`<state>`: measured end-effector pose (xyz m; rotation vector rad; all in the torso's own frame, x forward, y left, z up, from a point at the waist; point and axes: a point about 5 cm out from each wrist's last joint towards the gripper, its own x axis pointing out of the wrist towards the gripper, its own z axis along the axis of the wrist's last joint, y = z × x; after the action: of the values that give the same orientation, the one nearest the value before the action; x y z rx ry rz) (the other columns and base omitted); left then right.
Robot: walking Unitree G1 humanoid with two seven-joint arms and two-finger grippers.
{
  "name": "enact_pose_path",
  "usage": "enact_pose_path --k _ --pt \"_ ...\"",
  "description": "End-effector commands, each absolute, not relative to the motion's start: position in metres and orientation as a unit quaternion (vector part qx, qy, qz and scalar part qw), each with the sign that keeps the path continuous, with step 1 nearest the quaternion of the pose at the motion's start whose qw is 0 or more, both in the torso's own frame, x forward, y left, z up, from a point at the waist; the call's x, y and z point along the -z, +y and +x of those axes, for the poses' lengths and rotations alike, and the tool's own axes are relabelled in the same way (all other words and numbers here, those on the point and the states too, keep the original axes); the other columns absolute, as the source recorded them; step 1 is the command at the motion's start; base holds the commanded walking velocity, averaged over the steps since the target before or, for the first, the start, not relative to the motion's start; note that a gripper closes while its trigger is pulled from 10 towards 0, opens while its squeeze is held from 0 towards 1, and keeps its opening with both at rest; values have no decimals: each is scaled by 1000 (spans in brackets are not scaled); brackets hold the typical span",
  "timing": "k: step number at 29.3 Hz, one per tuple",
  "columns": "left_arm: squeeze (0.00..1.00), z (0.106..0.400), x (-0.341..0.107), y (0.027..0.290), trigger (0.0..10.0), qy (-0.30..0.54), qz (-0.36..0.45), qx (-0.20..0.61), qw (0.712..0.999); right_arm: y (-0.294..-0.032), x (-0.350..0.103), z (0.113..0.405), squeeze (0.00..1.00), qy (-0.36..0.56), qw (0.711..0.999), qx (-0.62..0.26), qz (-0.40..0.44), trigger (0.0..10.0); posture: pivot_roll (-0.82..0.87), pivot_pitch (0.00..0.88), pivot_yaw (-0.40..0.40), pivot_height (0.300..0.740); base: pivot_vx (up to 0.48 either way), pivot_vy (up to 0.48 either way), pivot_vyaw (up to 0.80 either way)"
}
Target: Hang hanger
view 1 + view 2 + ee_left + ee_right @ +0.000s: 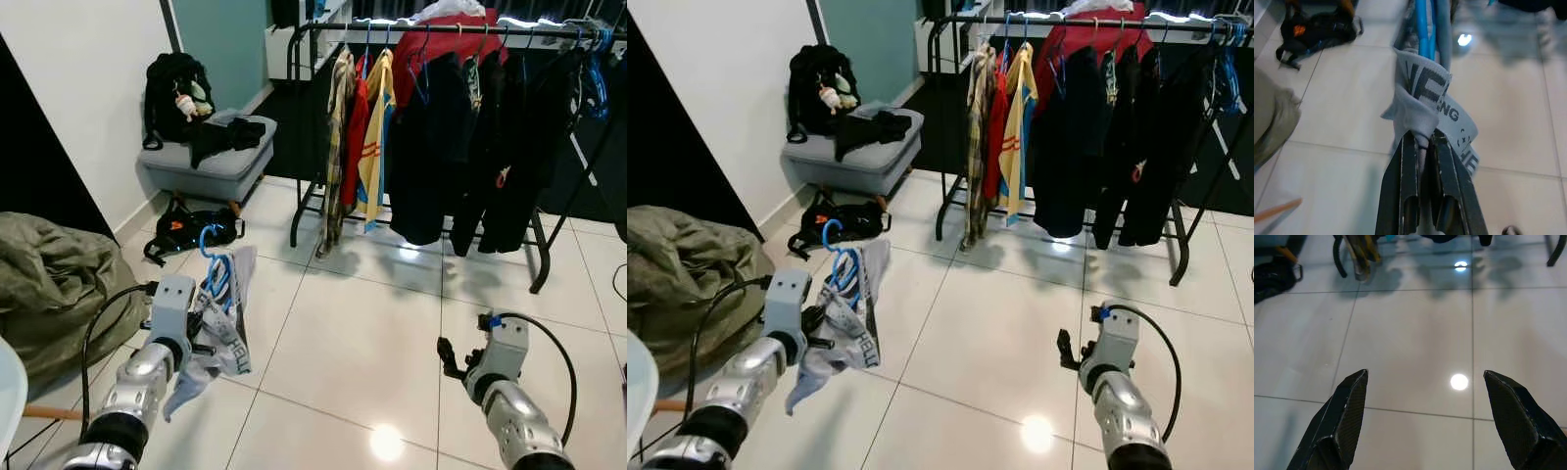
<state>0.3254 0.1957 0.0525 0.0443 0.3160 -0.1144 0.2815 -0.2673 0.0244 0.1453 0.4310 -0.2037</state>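
Here, a blue hanger (pixel 213 257) with grey garment (pixel 1422 103), lettered "HE…NG", is clamped by the left gripper (pixel 1425 147); the right gripper (pixel 1432 416) is held spread.

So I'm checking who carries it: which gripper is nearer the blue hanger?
Left. The left gripper is shut on the grey garment draped over the blue hanger. The right gripper hangs open over bare floor tiles, well apart from it.
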Motion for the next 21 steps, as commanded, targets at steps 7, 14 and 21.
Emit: enact_pose_path --k 7,14,21 --pt "0 324 -52 201 10000 147 31 48 987 -259 -23 286 0 208 972 92 65 10000 -70 75 47 740 321 0 0" --pt "0 329 -57 199 10000 136 38 56 988 -263 -25 287 0 201 972 99 66 10000 -79 78 55 740 326 0 -298" --pt "0 330 -58 198 10000 133 38 60 989 -267 -28 288 0 189 974 106 68 10000 -87 80 62 740 328 0 -680"
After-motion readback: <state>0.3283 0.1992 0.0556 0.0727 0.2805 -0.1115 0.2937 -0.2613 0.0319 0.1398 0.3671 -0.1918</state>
